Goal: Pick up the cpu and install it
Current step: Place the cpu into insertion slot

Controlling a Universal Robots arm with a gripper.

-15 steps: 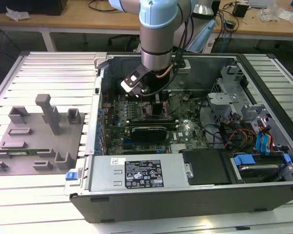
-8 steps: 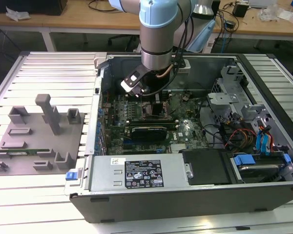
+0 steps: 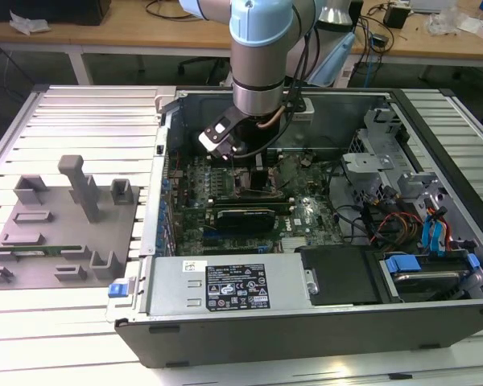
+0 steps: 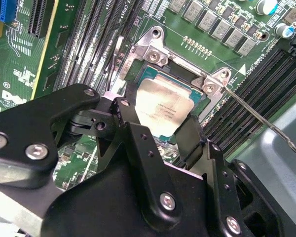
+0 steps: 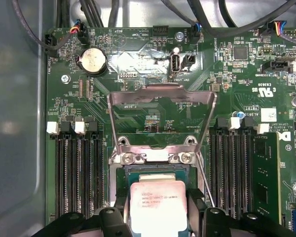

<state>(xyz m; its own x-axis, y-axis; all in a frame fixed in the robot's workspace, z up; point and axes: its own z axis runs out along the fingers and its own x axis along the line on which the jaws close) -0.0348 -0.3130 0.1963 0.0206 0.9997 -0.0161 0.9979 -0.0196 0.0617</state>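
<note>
cpu (image 5: 158, 205) over socket (image 5: 153, 156) | memory slots (image 5: 76, 173) both sides | tray (image 3: 64, 241) exterior view's left of case (image 3: 306, 322)

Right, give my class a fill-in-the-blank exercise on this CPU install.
The claw holds the cpu at the ___ on the motherboard.
The metal frame beyond it is swung ___.
In the exterior view, the grey tray lies on the exterior view's ___ of the case.
Missing words: socket; open; left.

pale silver sq cpu (image 5: 158, 205), flat, just over socket (image 5: 155, 169)
</note>
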